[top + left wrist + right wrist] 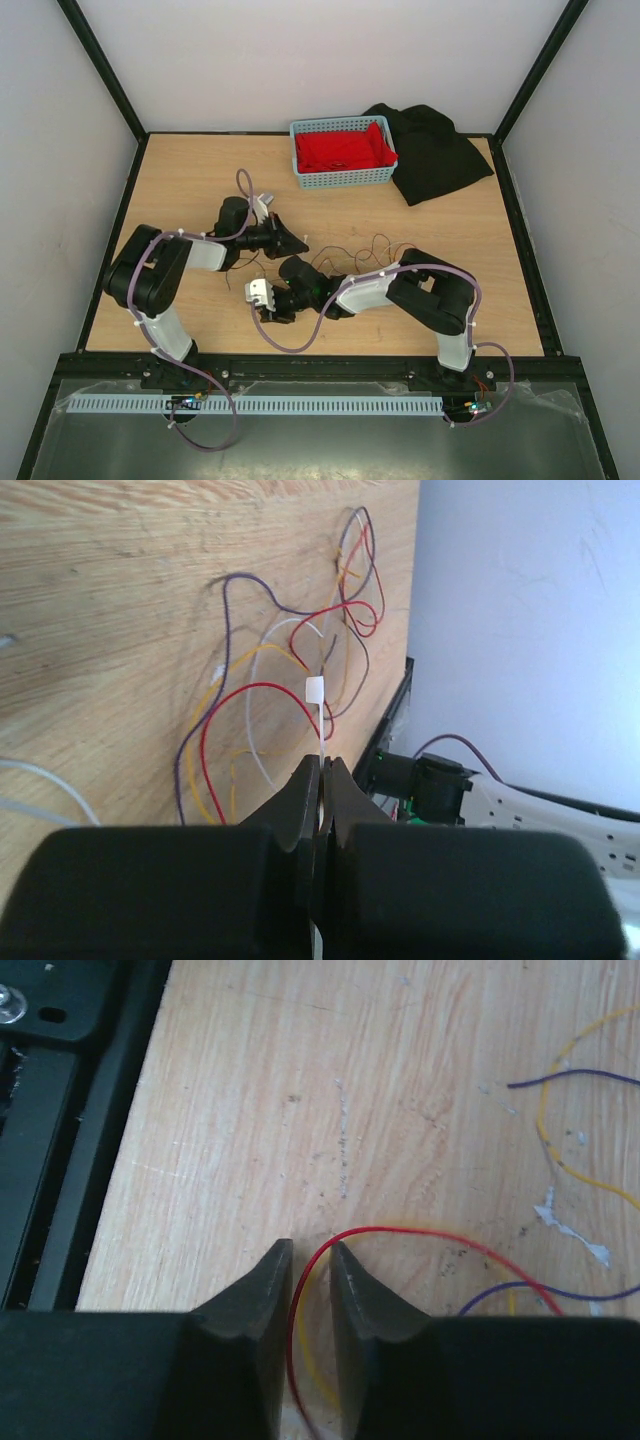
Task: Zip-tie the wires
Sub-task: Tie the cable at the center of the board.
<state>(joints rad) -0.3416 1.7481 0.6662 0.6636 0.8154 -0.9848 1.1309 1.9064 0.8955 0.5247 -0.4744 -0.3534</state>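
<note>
The wires (372,246) lie as thin curly strands on the wooden table between the two arms. In the left wrist view, red, yellow, purple and white wires (262,695) loop on the wood. My left gripper (322,764) is shut on the zip tie (318,720), a whitish strip that sticks out forward, its square head over the wires. My right gripper (310,1250) hangs low over the table with its jaws narrowly apart. A red wire (400,1232) and a yellow one pass through the gap and are not pinched. From above, the right gripper (272,312) sits left of centre, close to the left gripper (298,241).
A light blue basket (343,178) holding red cloth stands at the back, with a black cloth (437,152) beside it on the right. The black frame rail (60,1110) runs along the table edge, left of the right gripper. Part of the right arm (430,780) shows past the table edge.
</note>
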